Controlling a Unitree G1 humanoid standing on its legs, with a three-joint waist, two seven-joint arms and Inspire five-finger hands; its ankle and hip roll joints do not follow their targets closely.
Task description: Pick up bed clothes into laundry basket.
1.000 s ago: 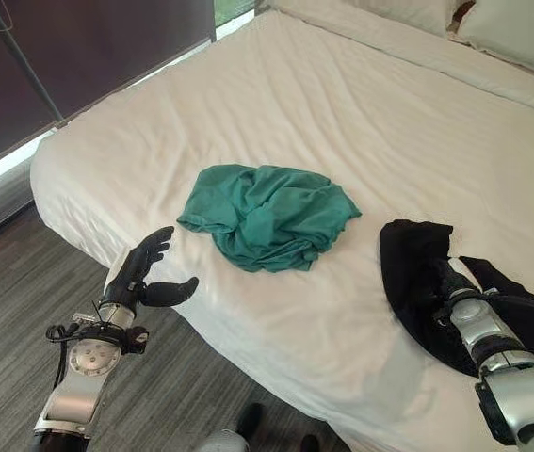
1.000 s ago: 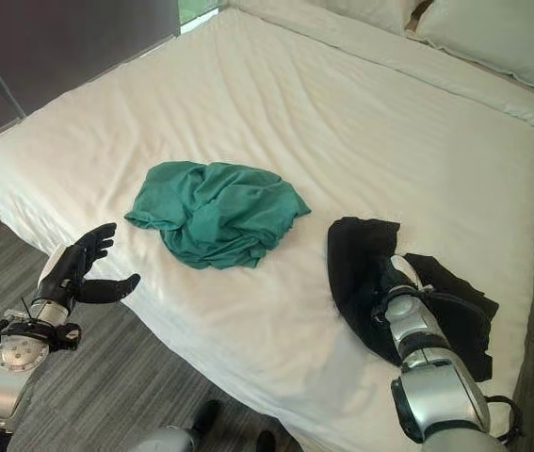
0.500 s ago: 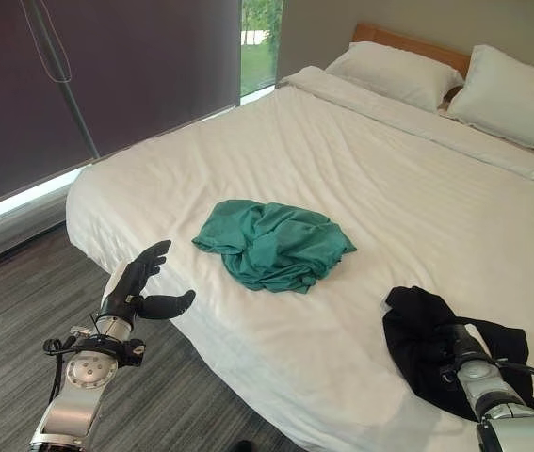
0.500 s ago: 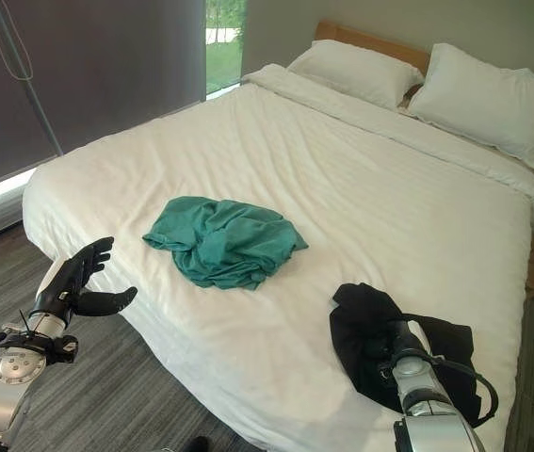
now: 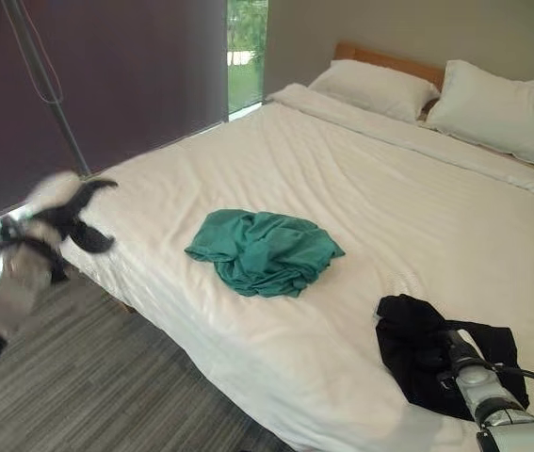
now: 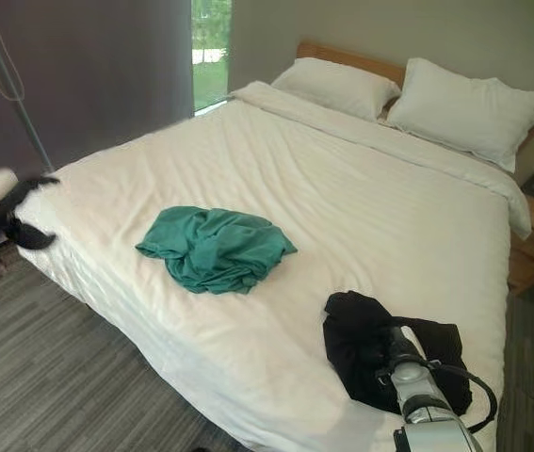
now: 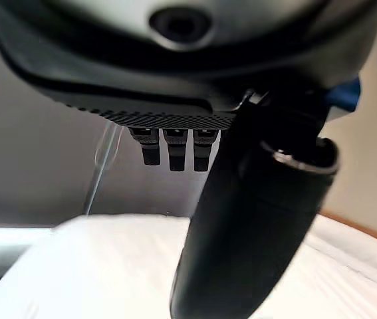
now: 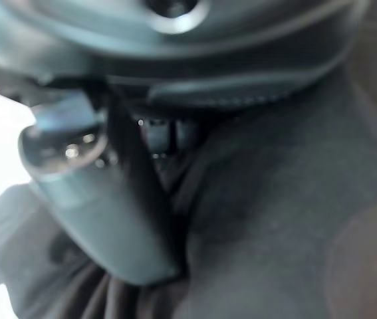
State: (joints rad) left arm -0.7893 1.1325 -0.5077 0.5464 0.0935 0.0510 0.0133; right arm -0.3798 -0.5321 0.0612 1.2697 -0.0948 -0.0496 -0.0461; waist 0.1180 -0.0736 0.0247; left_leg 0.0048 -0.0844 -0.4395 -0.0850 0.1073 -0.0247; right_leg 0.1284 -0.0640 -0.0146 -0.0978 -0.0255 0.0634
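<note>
While our right robot hand (image 8: 102, 199) is buried in the black garment (image 6: 361, 344) at 5 o'clock on the bed (image 6: 342, 188), we cannot tell its grip; cloth may slip free. Our left robot hand (image 5: 73, 212) hangs spread at 9 o'clock.

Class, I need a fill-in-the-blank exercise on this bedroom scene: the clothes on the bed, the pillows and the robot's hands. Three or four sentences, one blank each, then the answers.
1. The crumpled shirt in the middle of the bed is ____ in colour.
2. The right robot hand is buried in a ____ garment near the bed's edge.
3. At the head of the bed lie ____ white pillows.
4. The left robot hand is raised beside the bed and holds ____.

Answers: green; black; two; nothing
</note>
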